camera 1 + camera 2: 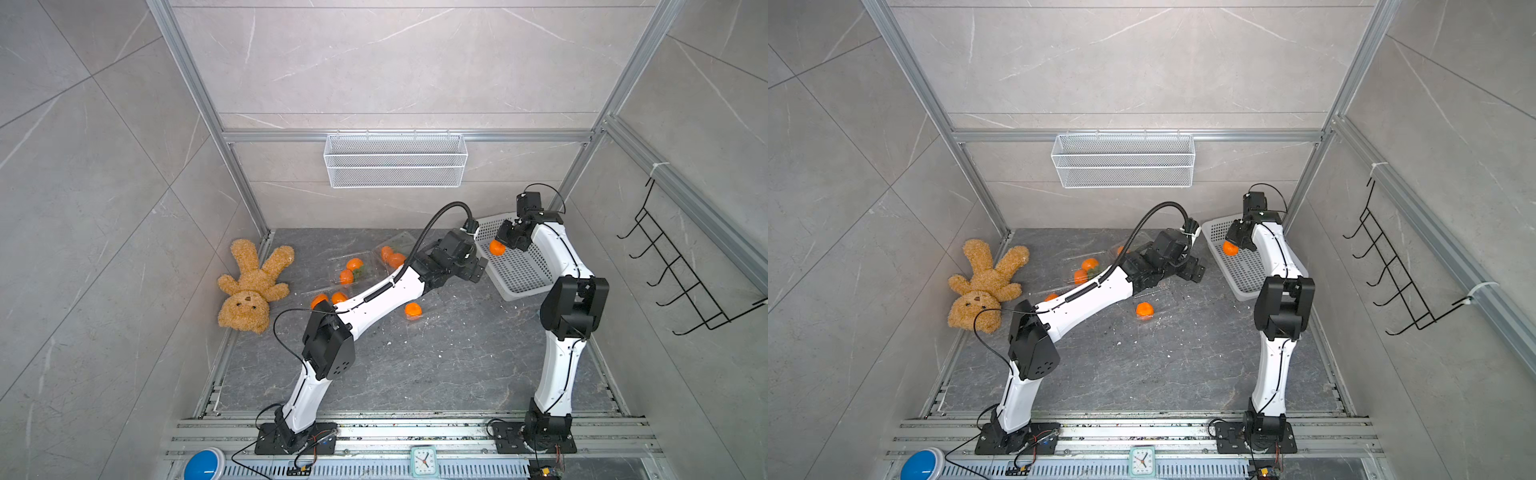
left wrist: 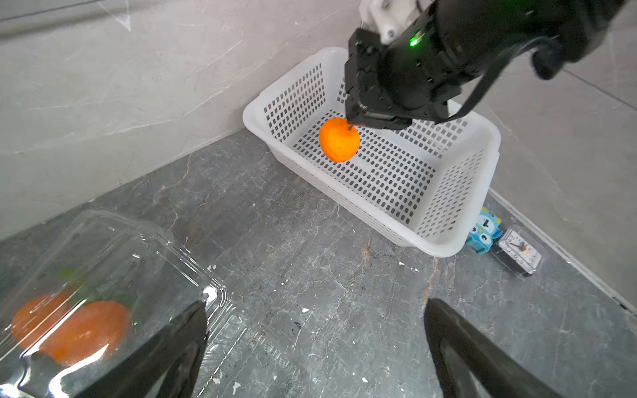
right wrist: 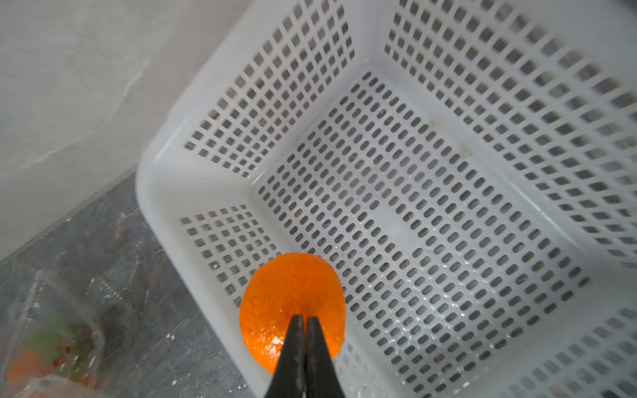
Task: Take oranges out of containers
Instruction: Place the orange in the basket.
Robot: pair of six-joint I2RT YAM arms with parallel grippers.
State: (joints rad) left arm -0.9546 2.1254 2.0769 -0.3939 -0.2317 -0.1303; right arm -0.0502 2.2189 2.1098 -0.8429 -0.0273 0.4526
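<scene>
In both top views we see the right gripper (image 1: 500, 243) over the white basket (image 1: 512, 294), pinched shut on an orange (image 1: 497, 248). The other oranges (image 1: 354, 264) sit in clear boxes (image 1: 338, 261) well away from the basket, past the left gripper (image 1: 478, 269). One more orange (image 1: 1144, 310) lies alone, apart from the basket. We cannot tell if it is in a box.

In the left wrist view, the left gripper's fingers (image 2: 179, 344) stand wide apart and hold nothing. Only here do we see that the held orange hangs in the air above the basket floor. We also see a box (image 2: 103, 272) with two oranges just beside one finger. Its lid looks shut.

In the right wrist view, the two tips press tight together at the top of the orange. Here too we see that the basket is bare inside.

We think the step is putting this orange into the basket. Next, the right gripper should let go, low enough that the orange does not bounce out. Then the box needs opening.
</scene>
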